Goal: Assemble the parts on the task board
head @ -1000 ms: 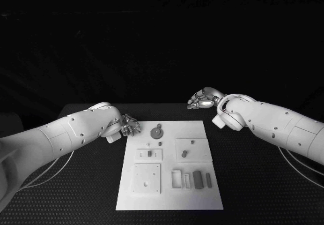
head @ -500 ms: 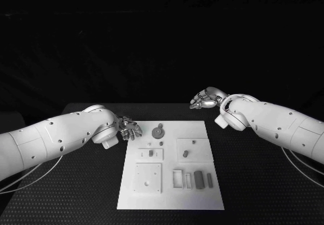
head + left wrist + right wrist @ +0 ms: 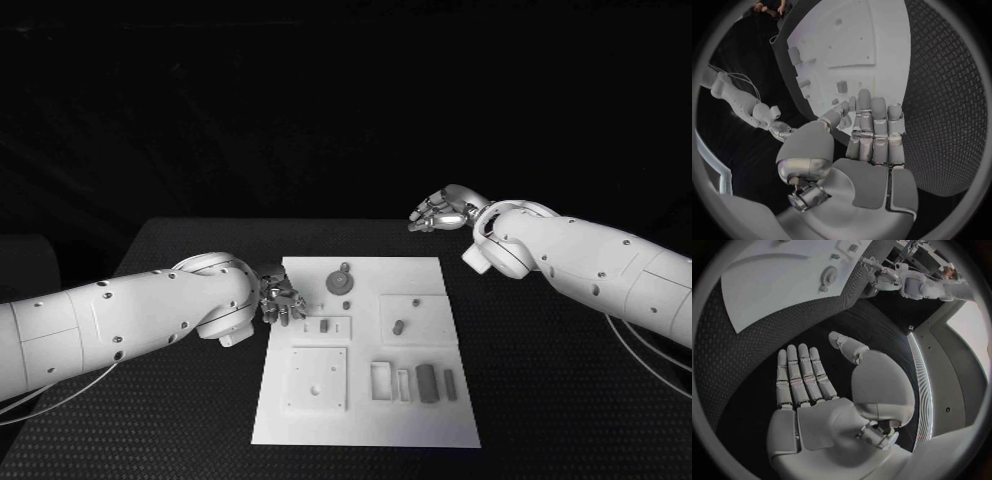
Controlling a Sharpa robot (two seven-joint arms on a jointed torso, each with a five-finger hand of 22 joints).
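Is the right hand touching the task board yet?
Apart. In the head view the right hand sits beyond the task board's far edge; the right wrist view shows black table between them.

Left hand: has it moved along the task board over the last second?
Yes. The left hand has slid nearer along the task board's left edge, from its far corner.

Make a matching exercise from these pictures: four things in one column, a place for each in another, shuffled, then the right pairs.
Things:
1. left hand
2. right hand
3. round part
4. tall dark block

Places:
A. near end of the board, right of its middle
B. at the board's left edge
C. far end of the board
D. beyond the board's far right corner, off the board

Pairs: 1-B, 2-D, 3-C, 4-A
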